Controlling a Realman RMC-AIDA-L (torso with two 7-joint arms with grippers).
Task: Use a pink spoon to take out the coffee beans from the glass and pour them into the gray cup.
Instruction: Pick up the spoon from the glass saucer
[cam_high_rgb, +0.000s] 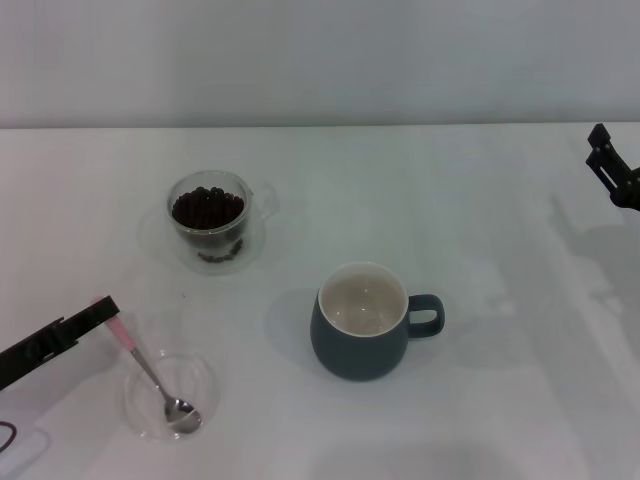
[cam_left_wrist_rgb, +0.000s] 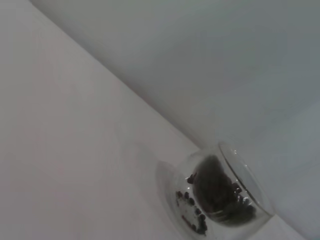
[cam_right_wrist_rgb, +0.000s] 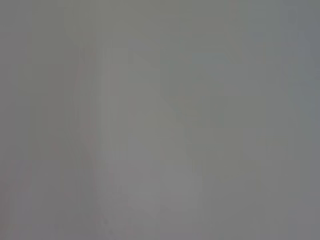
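The glass (cam_high_rgb: 210, 218) stands at the back left of the white table and holds a heap of coffee beans (cam_high_rgb: 207, 208). It also shows in the left wrist view (cam_left_wrist_rgb: 240, 180) with the coffee beans (cam_left_wrist_rgb: 217, 192) inside. The gray cup (cam_high_rgb: 362, 335) stands in the middle, empty, with its handle pointing right. The pink spoon (cam_high_rgb: 128, 340) lies with its silver bowl in a shallow clear dish (cam_high_rgb: 195, 375) at the front left. My left gripper (cam_high_rgb: 100, 308) is at the top end of the pink handle. My right gripper (cam_high_rgb: 603, 150) is parked at the far right edge.
The white table (cam_high_rgb: 480, 200) runs back to a pale wall. A dark cable loop (cam_high_rgb: 8, 436) lies at the front left corner. The right wrist view shows only a plain grey surface.
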